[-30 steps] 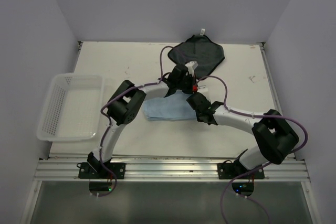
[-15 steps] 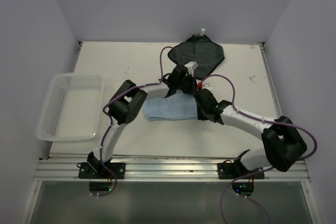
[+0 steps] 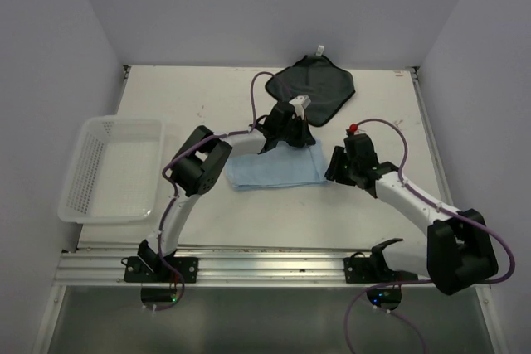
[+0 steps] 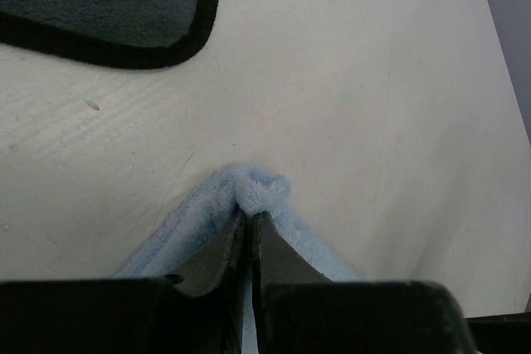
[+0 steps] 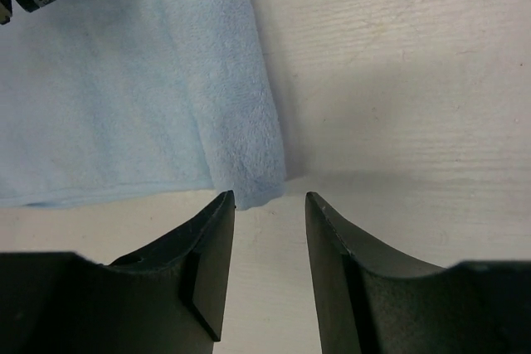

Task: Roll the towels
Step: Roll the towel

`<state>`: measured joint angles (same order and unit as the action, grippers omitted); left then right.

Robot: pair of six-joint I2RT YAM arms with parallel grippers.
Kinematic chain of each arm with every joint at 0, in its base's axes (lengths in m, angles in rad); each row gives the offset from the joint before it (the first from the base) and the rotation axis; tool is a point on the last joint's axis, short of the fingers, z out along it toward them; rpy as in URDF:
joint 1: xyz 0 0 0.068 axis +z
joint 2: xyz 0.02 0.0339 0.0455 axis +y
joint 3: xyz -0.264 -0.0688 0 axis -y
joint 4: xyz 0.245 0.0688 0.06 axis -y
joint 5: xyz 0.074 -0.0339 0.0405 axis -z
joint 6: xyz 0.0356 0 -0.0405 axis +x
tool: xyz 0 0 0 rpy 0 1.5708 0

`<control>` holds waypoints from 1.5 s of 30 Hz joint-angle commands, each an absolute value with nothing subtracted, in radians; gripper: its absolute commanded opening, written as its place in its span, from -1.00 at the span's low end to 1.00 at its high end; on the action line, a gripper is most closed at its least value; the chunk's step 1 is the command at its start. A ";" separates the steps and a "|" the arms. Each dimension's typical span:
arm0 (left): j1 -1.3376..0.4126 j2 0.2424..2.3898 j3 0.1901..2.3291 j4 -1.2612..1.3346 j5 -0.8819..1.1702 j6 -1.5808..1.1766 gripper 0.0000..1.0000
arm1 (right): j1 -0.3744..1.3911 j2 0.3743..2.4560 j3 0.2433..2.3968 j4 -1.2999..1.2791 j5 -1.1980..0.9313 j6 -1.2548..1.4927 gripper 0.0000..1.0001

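Left pincer (image 4: pixel 249 217) pinched on upper-edge fold of light blue towel (image 3: pixel 274 170), centre frame | right pincer (image 5: pixel 270 198) spread, empty, just right of its folded edge | dark towel (image 3: pixel 319 89) flat, upper centre, untouched | judgement: grip both corners level, roll tight, keep cloth on desk (image 3: pixel 199 105).
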<state>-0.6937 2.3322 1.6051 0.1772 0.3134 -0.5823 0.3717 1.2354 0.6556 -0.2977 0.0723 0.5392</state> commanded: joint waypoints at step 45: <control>-0.684 2.321 1.586 0.146 0.236 -0.551 -1.00 | 0.253 1.514 0.534 0.113 -0.180 0.572 -0.47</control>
